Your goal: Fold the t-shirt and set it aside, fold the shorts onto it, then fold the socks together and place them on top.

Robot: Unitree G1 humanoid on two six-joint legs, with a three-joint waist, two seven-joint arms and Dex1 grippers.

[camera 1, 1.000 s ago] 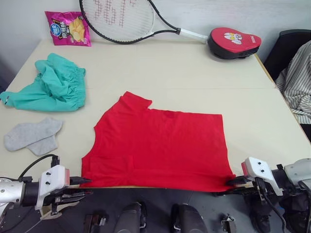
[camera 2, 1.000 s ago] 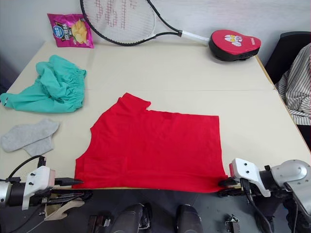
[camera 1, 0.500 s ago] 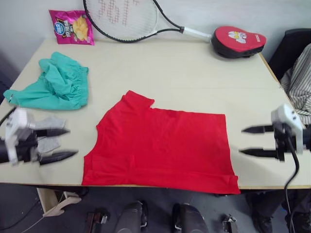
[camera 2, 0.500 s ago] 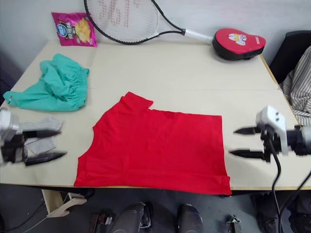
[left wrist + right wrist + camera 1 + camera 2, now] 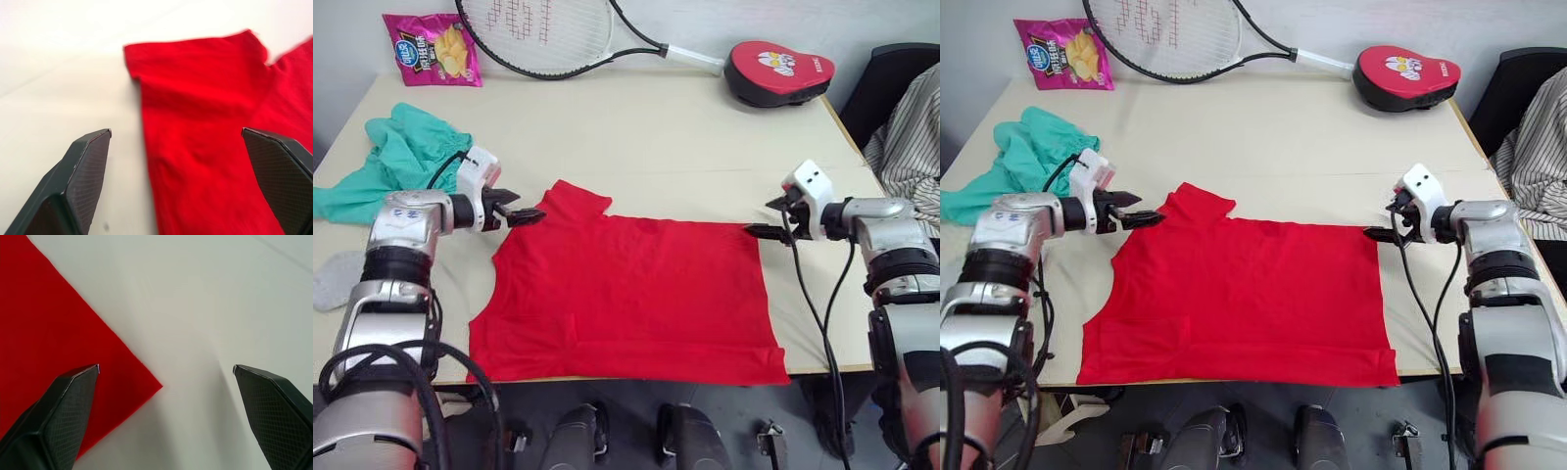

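The t-shirt (image 5: 631, 294) is spread flat on the bench (image 5: 705, 147) — not yet folded. The left gripper (image 5: 530, 215) and right gripper (image 5: 759, 230) are spread at its far corners. The shorts (image 5: 386, 166) and socks (image 5: 331, 284) lie untouched at the left.

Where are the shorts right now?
The shorts lie bunched at the table's far left, behind the left gripper, below the snack bag, apart from the t-shirt.

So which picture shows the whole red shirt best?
The left eye view: the whole t-shirt lies flat on the table, all edges visible. The right eye view shows nearly the same. The left wrist view shows just its sleeve between open fingers, and the right wrist view just one corner.
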